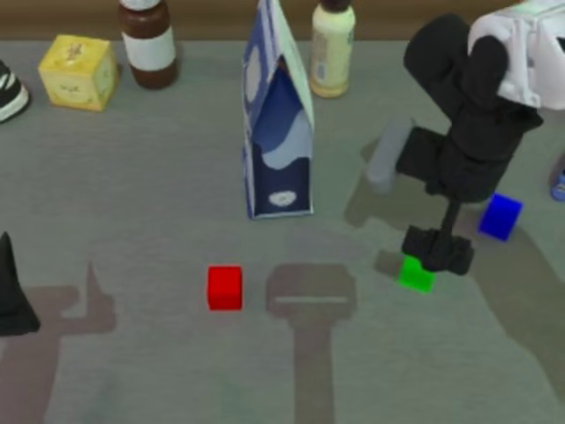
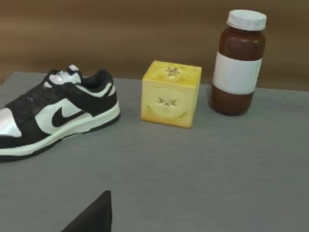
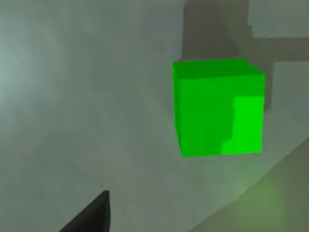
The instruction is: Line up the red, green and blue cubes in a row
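Over the green cube [image 1: 414, 275] at the desk's [image 1: 132, 212] right, right claw [image 1: 439, 250] hovers; spread or pressed together, cannot tell. Right wrist view shows that cube bare on grey desk; red cube [image 1: 224, 288] sits centre-left, blue cube [image 1: 500, 215] far right. Left claw [image 1: 13, 291] parked at left edge.

Grey table [image 1: 132, 177]; red cube [image 1: 224, 288], green cube [image 1: 415, 275], blue cube [image 1: 500, 215], carton [image 1: 278, 132] etc.
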